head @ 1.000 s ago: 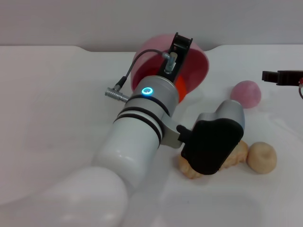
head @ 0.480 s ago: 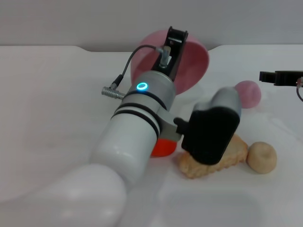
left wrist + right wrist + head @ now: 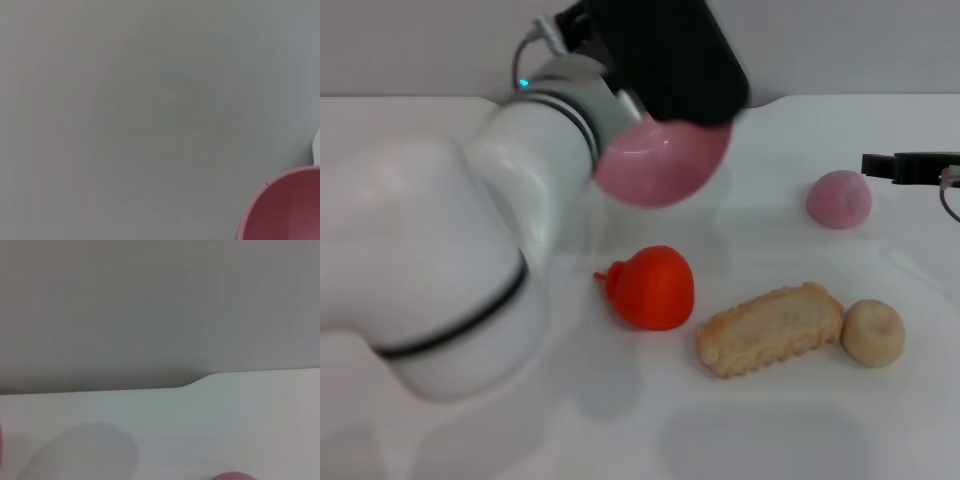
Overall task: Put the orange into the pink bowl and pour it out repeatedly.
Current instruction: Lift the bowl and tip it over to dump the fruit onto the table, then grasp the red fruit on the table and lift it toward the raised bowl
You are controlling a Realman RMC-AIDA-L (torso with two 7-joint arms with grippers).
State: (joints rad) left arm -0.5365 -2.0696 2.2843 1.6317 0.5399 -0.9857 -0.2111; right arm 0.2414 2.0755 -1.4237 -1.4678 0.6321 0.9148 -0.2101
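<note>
The pink bowl (image 3: 660, 165) hangs above the table at the back middle, held up by my left gripper (image 3: 685, 112). The wrist's black housing hides the fingers. The bowl's rim also shows in the left wrist view (image 3: 285, 210). The orange (image 3: 655, 288) lies on the white table in front of and below the bowl, stem nub pointing left, apart from both grippers. My right gripper (image 3: 905, 165) hovers at the far right edge, away from both things.
A pink-mauve ball (image 3: 839, 199) sits at the right, just left of the right gripper; its top shows in the right wrist view (image 3: 232, 476). A tan biscuit-like piece (image 3: 770, 328) and a beige ball (image 3: 873, 332) lie right of the orange.
The orange has dropped from the tilted bowl onto the table. My left arm has lifted the bowl up and swung back, uncovering the orange. The right gripper has barely moved.
</note>
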